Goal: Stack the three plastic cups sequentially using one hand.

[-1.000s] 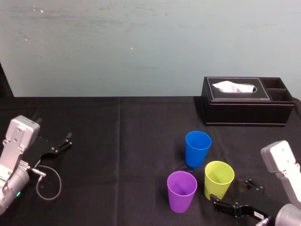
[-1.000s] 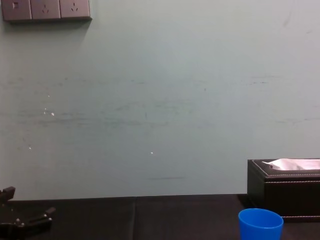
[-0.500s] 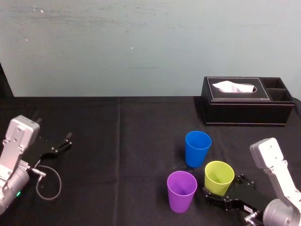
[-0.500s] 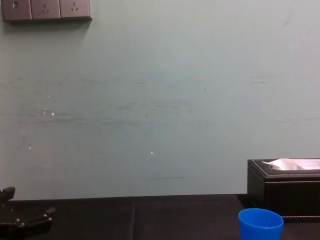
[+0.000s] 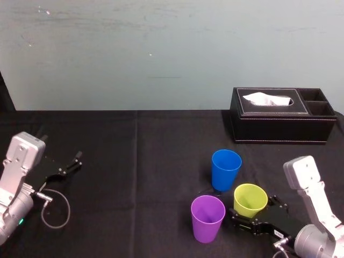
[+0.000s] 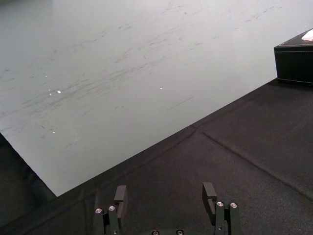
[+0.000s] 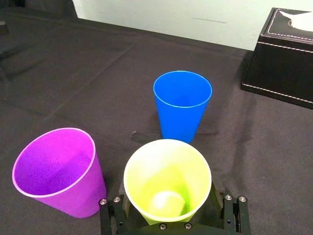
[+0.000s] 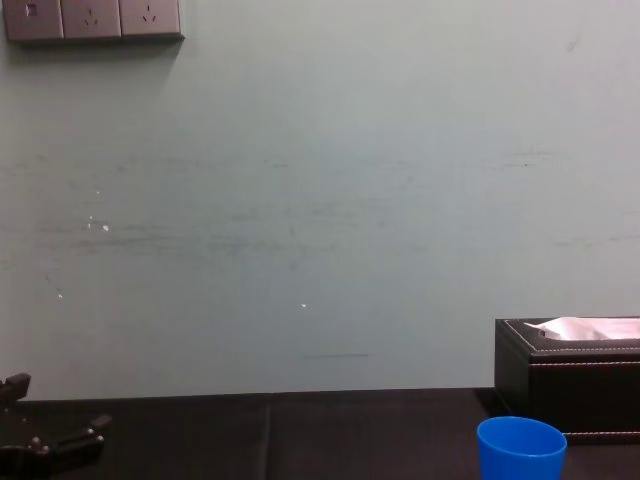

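Yellow-green cup [image 5: 250,203]: upright on the black tablecloth [image 5: 140,161], nearest the robot's right, between the fingers of the right gripper [image 5: 255,213].
Right gripper: low at table level, fingers spread wide to either side of the cup's lower wall, with a little gap showing on both sides in the right wrist view; nothing is gripped.
Handling: probably light, thin and smooth, so it may tip or slide out; a firm pinch could flex the wall.
Where to hold: mid-wall looks best, since the taper makes a low grip prone to slipping.
Blue cup [image 5: 226,169]: upright just behind the yellow-green one, apart from it.
Purple cup [image 5: 208,217]: upright just beside it, toward the robot's left.
In the way: the purple cup stands near one finger and could get nudged.
Tissue box [image 5: 282,122]: well behind, no obstacle.
Left gripper [image 6: 166,195]: parked far left, fingers apart, empty.
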